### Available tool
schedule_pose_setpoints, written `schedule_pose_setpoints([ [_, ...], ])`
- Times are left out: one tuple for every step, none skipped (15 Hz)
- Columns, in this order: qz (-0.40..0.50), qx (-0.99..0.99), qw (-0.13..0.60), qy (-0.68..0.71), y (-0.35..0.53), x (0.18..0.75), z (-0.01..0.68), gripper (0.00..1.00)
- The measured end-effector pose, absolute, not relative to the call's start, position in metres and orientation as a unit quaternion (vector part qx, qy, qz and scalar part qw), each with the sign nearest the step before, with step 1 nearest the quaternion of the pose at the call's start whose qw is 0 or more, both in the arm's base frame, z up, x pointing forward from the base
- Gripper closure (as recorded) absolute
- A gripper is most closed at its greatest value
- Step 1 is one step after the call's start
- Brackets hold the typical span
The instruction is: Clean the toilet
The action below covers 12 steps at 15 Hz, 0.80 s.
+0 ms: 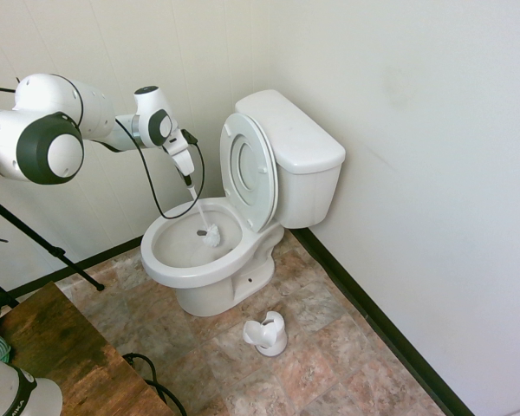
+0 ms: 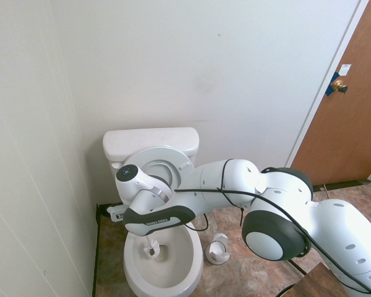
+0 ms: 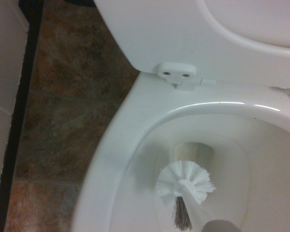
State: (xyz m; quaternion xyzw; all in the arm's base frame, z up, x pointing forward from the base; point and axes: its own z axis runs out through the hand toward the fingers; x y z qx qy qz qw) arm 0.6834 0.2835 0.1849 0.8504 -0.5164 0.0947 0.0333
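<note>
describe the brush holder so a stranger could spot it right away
Find the toilet against the wall. On the tiled floor just in front of its base sits the brush holder, a small white cup, empty. Its brush is down in the bowl.

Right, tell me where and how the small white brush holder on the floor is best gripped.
Grip the brush holder by its raised back wall, coming straight down from above. It stands upright and alone on the tiled floor beside the toilet, its top open and nothing over it. That thin upright wall probably suits two fingers better than the wider rounded base. The gripper would first have to let go of the brush.
</note>
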Motion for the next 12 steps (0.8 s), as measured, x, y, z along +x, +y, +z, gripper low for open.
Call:
schedule_pose_setpoints([
  [0.096,0.851,0.034,-0.515,0.283,0.687,0.188,1.0],
  [0.096,0.853,0.034,-0.513,0.284,0.688,0.188,1.0],
  [0.094,0.854,0.031,-0.51,0.285,0.689,0.187,1.0],
  [0.092,0.855,0.027,-0.509,0.286,0.69,0.182,1.0],
  [0.09,0.856,0.024,-0.509,0.288,0.689,0.173,1.0],
  [0.084,0.857,0.023,-0.508,0.291,0.687,0.162,1.0],
  [0.08,0.859,0.026,-0.505,0.293,0.684,0.151,1.0],
  [0.075,0.861,0.029,-0.503,0.295,0.681,0.14,1.0],
  [0.07,0.862,0.031,-0.5,0.296,0.677,0.131,1.0],
  [0.064,0.863,0.033,-0.499,0.295,0.673,0.124,1.0],
  [0.06,0.864,0.033,-0.499,0.293,0.669,0.118,1.0],
  [0.056,0.863,0.031,-0.501,0.29,0.664,0.112,1.0],
])
